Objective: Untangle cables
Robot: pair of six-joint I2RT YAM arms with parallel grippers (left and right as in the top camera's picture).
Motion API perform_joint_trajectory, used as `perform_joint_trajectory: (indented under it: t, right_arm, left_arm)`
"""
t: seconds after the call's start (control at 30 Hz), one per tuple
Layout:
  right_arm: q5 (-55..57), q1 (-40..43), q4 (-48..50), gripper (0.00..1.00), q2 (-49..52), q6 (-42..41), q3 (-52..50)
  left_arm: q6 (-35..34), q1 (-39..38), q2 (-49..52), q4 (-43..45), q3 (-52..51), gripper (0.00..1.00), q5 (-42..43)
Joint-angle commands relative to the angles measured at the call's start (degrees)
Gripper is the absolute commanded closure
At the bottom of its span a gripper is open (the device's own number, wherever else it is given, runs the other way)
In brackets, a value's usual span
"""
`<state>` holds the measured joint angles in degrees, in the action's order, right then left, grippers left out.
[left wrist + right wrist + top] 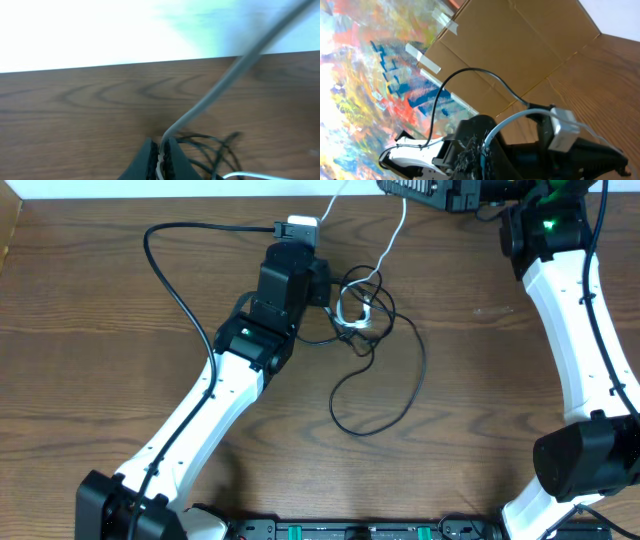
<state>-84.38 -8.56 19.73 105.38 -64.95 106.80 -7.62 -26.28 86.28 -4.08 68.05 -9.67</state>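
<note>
The cables lie knotted (358,310) just right of my left arm's wrist (285,280). A thin black cable loops out toward the near side (415,370). One white cable (398,225) rises from the knot to the top edge, where my right arm (570,310) reaches. In the left wrist view my left gripper (161,142) is shut on a white cable (220,85) that runs taut up and right, with black loops (215,150) beside it. My right gripper (484,137) is shut on a white cable (512,117) arcing toward the left arm. From overhead, my left fingertips are hidden.
A thick black arm cable (170,275) curves over the left half of the wooden table to the white wrist camera (300,227). The table's far edge (200,202) is close behind the knot. A cardboard box (520,45) and a painted backdrop (365,65) stand beyond.
</note>
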Motion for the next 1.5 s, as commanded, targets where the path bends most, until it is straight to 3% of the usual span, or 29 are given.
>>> perform_joint_trajectory:
  t: [0.0,0.1,0.37,0.73,0.9,0.97,1.07,1.2,1.27,1.33,1.47]
  right_arm:
    - [-0.7,-0.7,0.2,0.99,-0.5,1.4,0.3]
    - [-1.4,-0.7,0.2,0.99,-0.5,1.4,0.3]
    - [-2.7,-0.7,0.2,0.99,-0.5,1.6,0.3]
    - [-2.6,-0.5,0.2,0.98,-0.5,2.3,0.3]
    - [-1.3,-0.5,0.2,0.99,-0.5,2.9,0.3]
    - [-1.2,-0.5,0.2,0.99,-0.5,3.4,0.3]
    - [-1.4,-0.5,0.0,0.99,-0.5,5.1,0.3]
    - [-1.3,-0.3,-1.4,0.98,-0.5,6.1,0.2]
    - [-1.4,-0.1,-1.4,0.98,-0.5,6.1,0.2]
    - [-1.8,0.1,-1.5,0.99,-0.5,6.1,0.2]
    - [-3.6,0.5,-1.7,0.99,-0.5,6.1,0.2]
  left_arm:
    - [0.9,0.3,1.0,-0.1,0.0,0.92,-5.5]
    - [2.9,1.0,1.0,-0.1,0.0,0.92,-12.5]
    - [2.9,5.5,1.0,-0.3,0.0,0.92,-41.8]
    - [2.9,9.4,1.0,-3.1,0.0,0.92,-61.6]
    - [2.9,7.8,1.0,-3.3,0.0,0.92,-61.0]
    - [2.9,7.3,0.9,-3.6,0.0,0.92,-56.7]
    - [2.8,6.0,1.0,-7.0,0.0,0.92,-41.4]
    - [1.4,3.9,1.4,-10.7,0.0,0.92,-10.3]
    - [1.4,3.5,2.3,-10.5,0.0,0.92,-4.7]
    - [1.4,3.4,3.3,-10.8,0.0,0.92,-8.5]
    - [1.4,3.7,4.3,-13.4,0.0,0.92,-35.0]
